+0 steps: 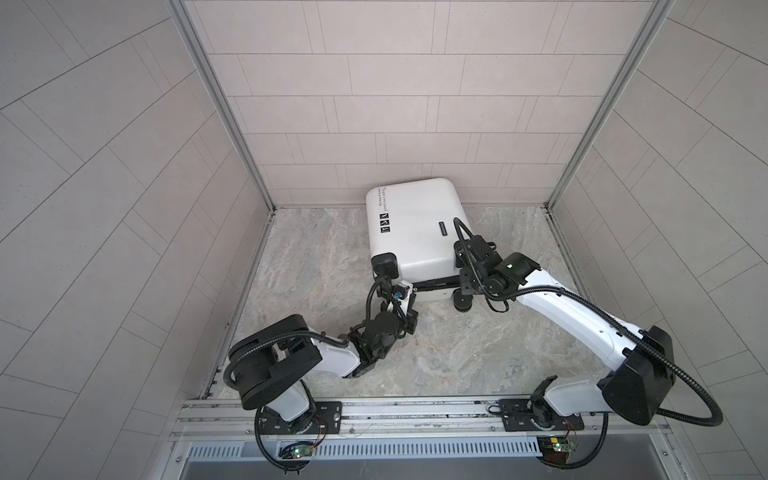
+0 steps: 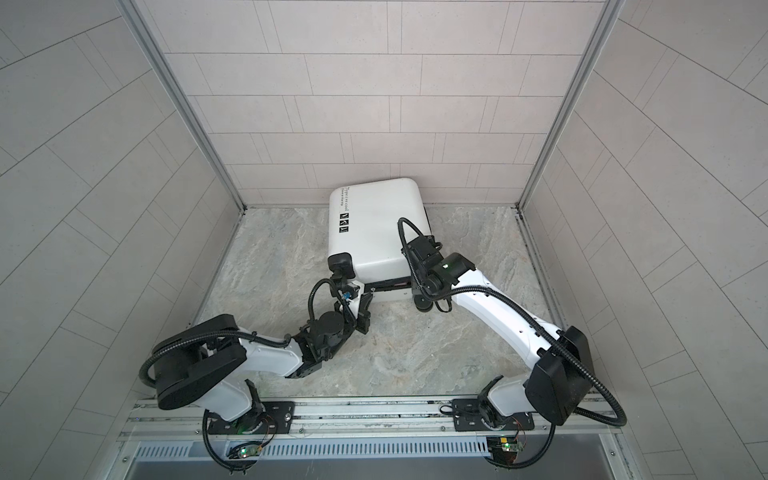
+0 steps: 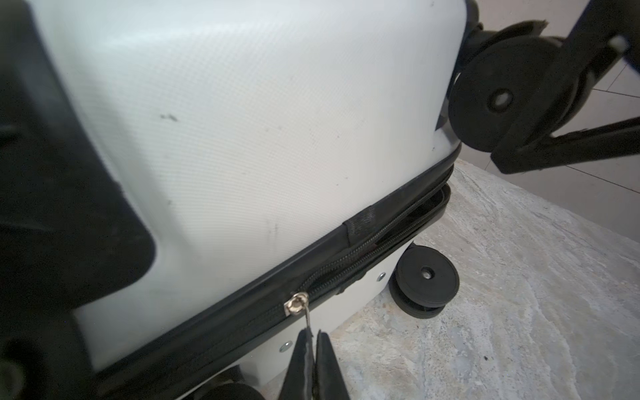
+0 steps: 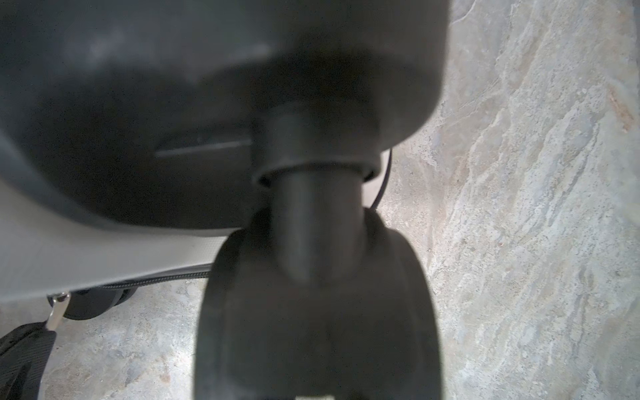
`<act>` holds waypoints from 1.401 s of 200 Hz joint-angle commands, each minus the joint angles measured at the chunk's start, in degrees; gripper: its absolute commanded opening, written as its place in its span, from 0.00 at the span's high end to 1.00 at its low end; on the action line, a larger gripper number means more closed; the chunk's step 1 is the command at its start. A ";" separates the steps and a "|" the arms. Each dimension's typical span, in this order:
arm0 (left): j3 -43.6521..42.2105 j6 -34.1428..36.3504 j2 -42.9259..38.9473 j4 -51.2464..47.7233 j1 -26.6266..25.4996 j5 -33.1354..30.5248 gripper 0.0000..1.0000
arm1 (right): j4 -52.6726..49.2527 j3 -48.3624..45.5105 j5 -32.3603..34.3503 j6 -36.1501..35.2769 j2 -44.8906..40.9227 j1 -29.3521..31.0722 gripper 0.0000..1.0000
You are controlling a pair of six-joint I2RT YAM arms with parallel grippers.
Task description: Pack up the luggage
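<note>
My left claw (image 3: 313,343) pinches the thin metal zipper pull (image 3: 306,317); the rounded, fine-textured white hard-shell luggage (image 3: 259,121) lies just beyond it. My right claw (image 1: 464,279) straddles a black disc-shaped spinner wheel (image 3: 498,100); I cannot tell whether it grips.

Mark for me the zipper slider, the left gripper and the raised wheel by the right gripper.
zipper slider (image 3: 296,305): left wrist view, on its metal body.
left gripper (image 3: 314,335): left wrist view, midway between its fingertips, closed on the zipper pull (image 3: 307,317).
raised wheel (image 3: 499,100): left wrist view, on its central hub.
</note>
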 commanded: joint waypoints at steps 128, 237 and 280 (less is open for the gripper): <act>17.65 -1.14 12.53 5.01 -6.64 20.19 1.00 | 11.01 -2.22 -5.90 -1.80 -1.81 3.49 1.00; 26.67 -5.75 21.58 7.95 -6.70 26.89 1.00 | 10.82 -3.50 -6.15 -1.19 -2.84 3.45 1.00; 23.72 -4.72 19.60 7.72 -6.68 24.82 1.00 | 9.92 -3.68 -4.85 -1.49 -2.99 3.32 1.00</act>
